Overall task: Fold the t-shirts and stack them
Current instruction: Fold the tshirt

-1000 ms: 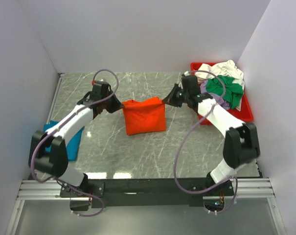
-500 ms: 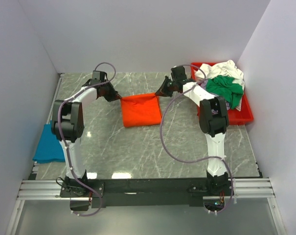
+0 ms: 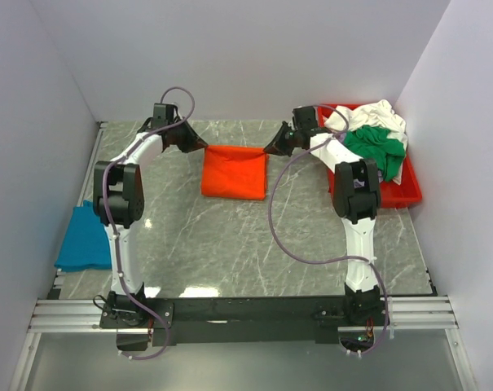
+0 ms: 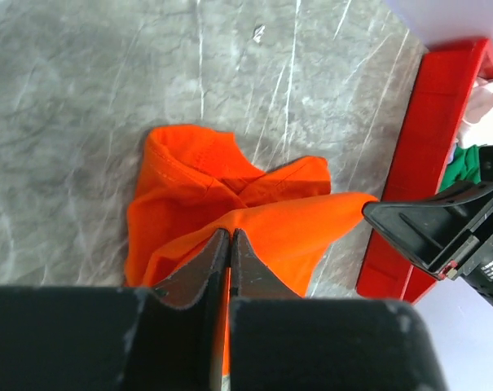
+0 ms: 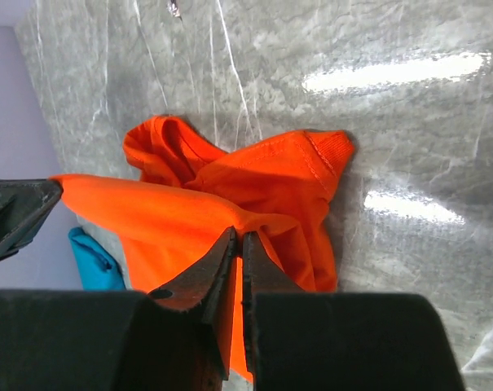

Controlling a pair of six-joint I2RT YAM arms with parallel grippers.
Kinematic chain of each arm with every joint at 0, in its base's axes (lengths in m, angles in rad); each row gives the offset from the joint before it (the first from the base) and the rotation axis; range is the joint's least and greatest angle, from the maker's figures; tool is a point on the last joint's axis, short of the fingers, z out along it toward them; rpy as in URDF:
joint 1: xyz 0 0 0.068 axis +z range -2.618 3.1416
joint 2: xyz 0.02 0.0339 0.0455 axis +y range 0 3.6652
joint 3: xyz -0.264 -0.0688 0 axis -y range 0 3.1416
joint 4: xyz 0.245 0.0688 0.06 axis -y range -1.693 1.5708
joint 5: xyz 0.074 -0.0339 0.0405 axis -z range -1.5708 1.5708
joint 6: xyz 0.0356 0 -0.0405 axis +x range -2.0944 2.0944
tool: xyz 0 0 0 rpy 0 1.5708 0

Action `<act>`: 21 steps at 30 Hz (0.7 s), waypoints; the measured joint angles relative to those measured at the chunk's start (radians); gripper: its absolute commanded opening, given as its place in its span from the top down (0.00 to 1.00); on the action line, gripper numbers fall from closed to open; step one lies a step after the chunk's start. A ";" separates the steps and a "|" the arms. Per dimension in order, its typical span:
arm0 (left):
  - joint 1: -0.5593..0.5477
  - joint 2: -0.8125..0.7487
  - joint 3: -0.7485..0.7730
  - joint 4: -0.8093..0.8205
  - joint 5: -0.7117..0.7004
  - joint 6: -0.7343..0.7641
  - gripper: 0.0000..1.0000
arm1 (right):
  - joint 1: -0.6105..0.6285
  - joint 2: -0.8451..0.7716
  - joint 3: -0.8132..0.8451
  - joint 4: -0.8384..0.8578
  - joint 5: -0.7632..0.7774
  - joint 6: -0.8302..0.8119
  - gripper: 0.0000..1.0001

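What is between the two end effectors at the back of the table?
The orange t-shirt fills that gap; the left end effector and right end effector each pinch a far corner, as the overhead view shows.

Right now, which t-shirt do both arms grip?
The orange t-shirt, held between both jaws; the teal t-shirt lies alone at left, other shirts sit in the red tray.

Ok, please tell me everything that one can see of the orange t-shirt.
The orange t-shirt is bright, soft cloth, folded to a rough rectangle with creases. It rests at the far middle of the grey marble table. Its far edge is stretched between the left gripper and the right gripper, each pinching one far corner with jaws nearly shut. The wrist views show a hemmed part bunched under the stretched layer.
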 measured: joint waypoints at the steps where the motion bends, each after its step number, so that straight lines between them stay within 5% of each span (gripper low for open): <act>1: 0.000 0.007 0.010 0.000 0.006 0.000 0.91 | -0.002 0.000 0.000 0.002 0.000 0.001 0.91; 7: 0.005 0.081 0.060 0.011 0.027 0.003 0.72 | -0.023 0.000 0.000 0.004 -0.001 0.007 0.86; 14: 0.019 0.150 0.117 0.016 0.056 0.011 0.48 | -0.093 0.000 -0.038 0.017 0.014 0.011 0.49; 18: 0.018 0.076 0.020 0.071 0.045 0.003 0.55 | -0.106 -0.009 -0.077 0.011 0.052 0.000 0.48; 19: 0.015 0.043 -0.018 0.077 0.034 0.000 0.69 | -0.102 -0.022 -0.098 0.011 0.067 -0.004 0.48; 21: 0.003 -0.041 -0.106 0.087 -0.006 -0.009 0.80 | -0.085 -0.064 -0.151 0.000 0.115 -0.014 0.48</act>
